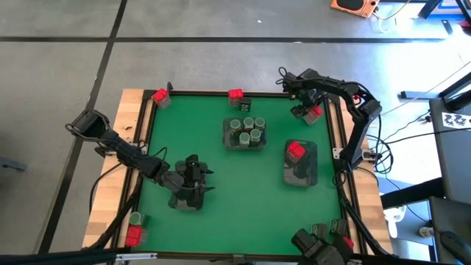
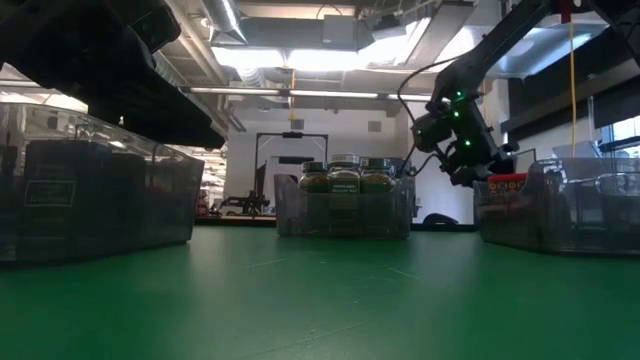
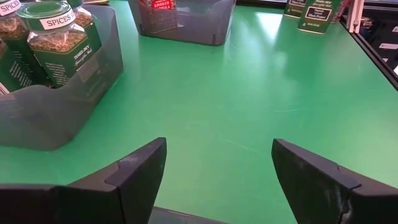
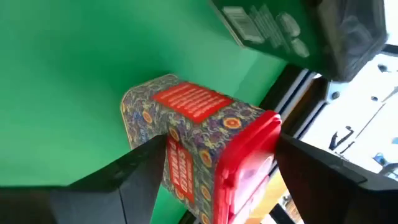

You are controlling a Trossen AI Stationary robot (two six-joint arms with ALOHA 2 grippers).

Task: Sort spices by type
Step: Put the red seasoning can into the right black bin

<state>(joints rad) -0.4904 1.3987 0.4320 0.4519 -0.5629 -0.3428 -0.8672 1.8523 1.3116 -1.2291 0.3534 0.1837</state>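
My right gripper (image 4: 217, 180) (image 1: 305, 110) hangs open at the table's far right corner, tilted steeply down. Its fingers stand on either side of a red-lidded spice box with patterned sides (image 4: 199, 137) (image 1: 314, 114), which stands on the green table top. A dark green tin (image 4: 267, 28) stands just beyond that box. My left gripper (image 3: 217, 174) (image 1: 197, 175) waits open and holds nothing, above a grey tray (image 1: 188, 199) at the near left. Round jars of spices (image 1: 245, 132) (image 3: 59, 37) fill the middle tray. One red box (image 1: 296, 150) lies in the right tray (image 1: 302, 171). My right gripper has the red box between its fingers, which come at it from above, slanting. The box fills nearly the whole gap, and I cannot tell whether either finger (image 4: 143, 174) touches it.
Loose red boxes stand at the far left corner (image 1: 160, 96), the far edge (image 1: 235, 94) and the near left corner (image 1: 133, 235), the last beside a jar (image 1: 135, 218). Two dark tins (image 3: 317, 12) stand by the right rail. Open green table lies between the trays.
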